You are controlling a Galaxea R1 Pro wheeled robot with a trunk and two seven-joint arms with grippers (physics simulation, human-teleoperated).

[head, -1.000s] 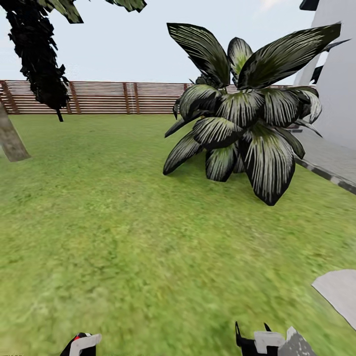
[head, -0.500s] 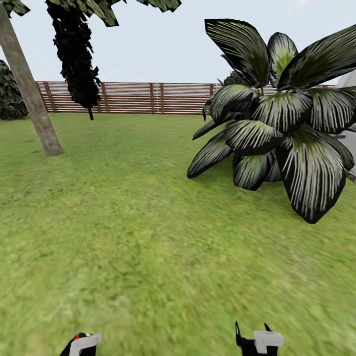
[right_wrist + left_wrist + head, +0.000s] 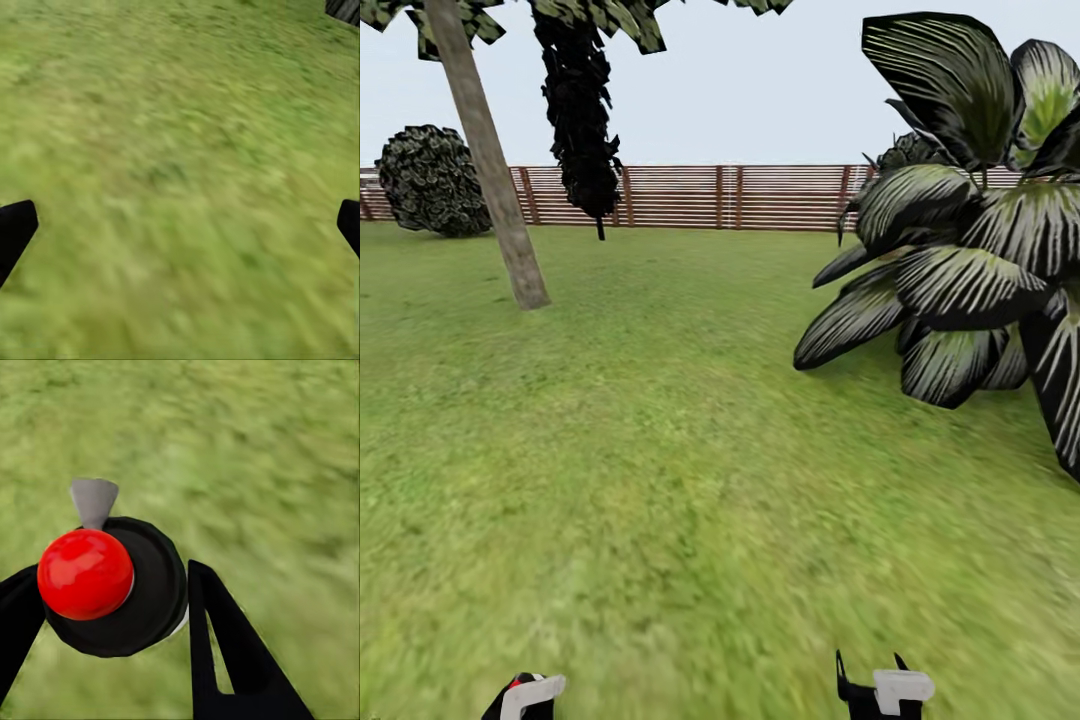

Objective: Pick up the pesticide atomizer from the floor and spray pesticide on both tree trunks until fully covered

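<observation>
You had swung the head camera leftward since the earlier pictures, so the broad-leaved shrub (image 3: pixel 960 270) slid toward the right edge and the leaning tree trunk (image 3: pixel 490 160) came fully into view at far left; nothing in the garden itself had shifted. The pesticide atomizer (image 3: pixel 112 585) was already off the grass, held between the fingers of your left gripper (image 3: pixel 105 607), its red dot (image 3: pixel 85 574) facing the wrist camera. Your right gripper (image 3: pixel 180 225) was spread wide over bare lawn and held nothing. Pickup looked done; spraying, I judged, had not begun, since the one trunk in sight stood well apart. Blurred green grass (image 3: pixel 660 450) stretched to a slatted brown fence (image 3: pixel 760 197), with a round bush (image 3: pixel 430 180) at far left under pale sky.
</observation>
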